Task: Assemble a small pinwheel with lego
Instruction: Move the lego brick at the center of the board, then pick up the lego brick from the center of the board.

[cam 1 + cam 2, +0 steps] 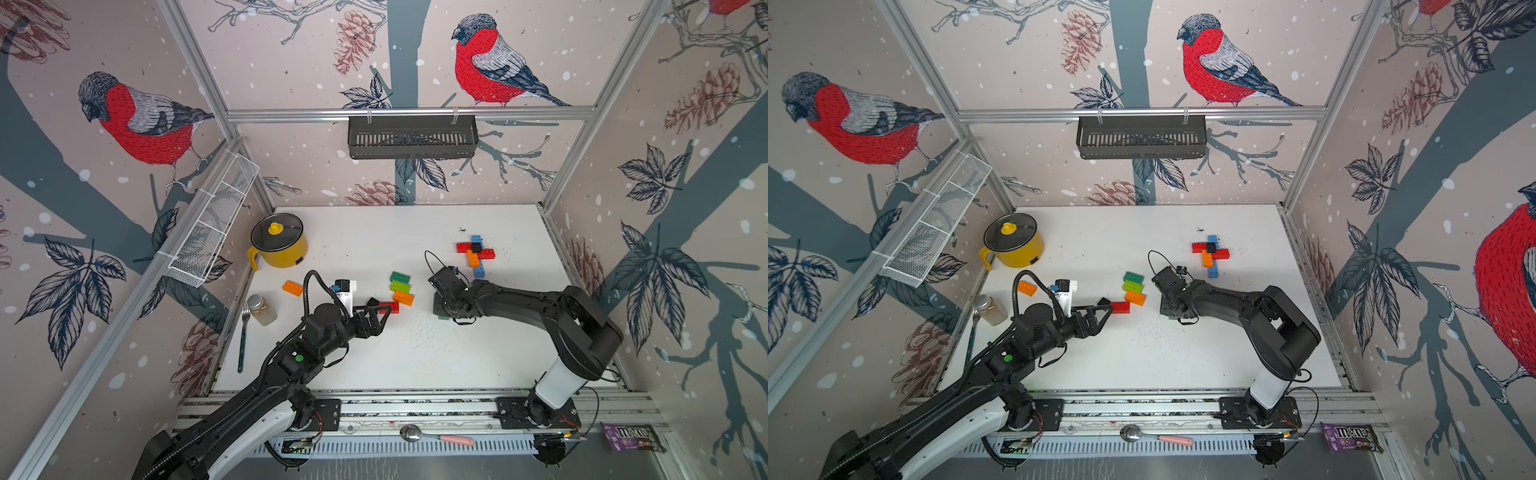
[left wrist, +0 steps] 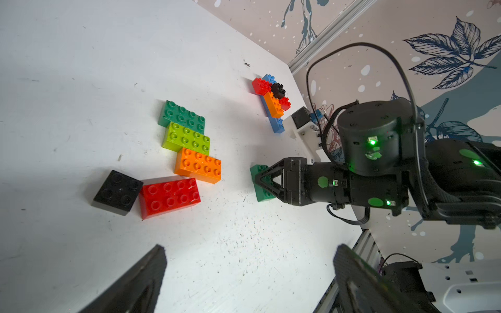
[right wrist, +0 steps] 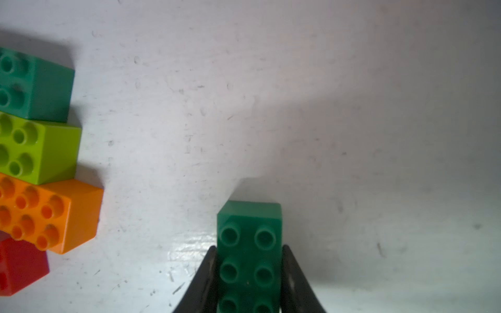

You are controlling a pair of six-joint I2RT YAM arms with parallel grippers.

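In both top views a white tabletop (image 1: 374,365) bears a round yellow metal pot (image 1: 279,249). Its glass lid with a yellow knob is on, so its inside cannot be made out. Near it stands a small clear glass jar (image 1: 262,309) with brownish stuff inside. A white wire-mesh basket (image 1: 216,224) hangs on the side wall and a black slotted plastic basket (image 1: 411,137) on the back rail; the black one's contents are hidden. A lone orange brick (image 1: 292,287) lies near the pot. Far right lies a cross of joined blue, red, orange and black lego bricks (image 1: 476,254).

In the left wrist view a dark green oblong brick (image 2: 182,115), lime brick (image 2: 187,138), orange brick (image 2: 199,165), red brick (image 2: 169,196) and black square brick (image 2: 118,192) lie touching in a staggered row. The left gripper (image 2: 250,247) gapes wide with nothing between its jaws. Beside the row, the right gripper (image 2: 267,181) pinches a second dark green brick (image 2: 259,173) low at the tabletop; whether it is lifted cannot be told.

In the right wrist view the black fingers (image 3: 208,271) press that brick's two long sides, studs facing the camera.
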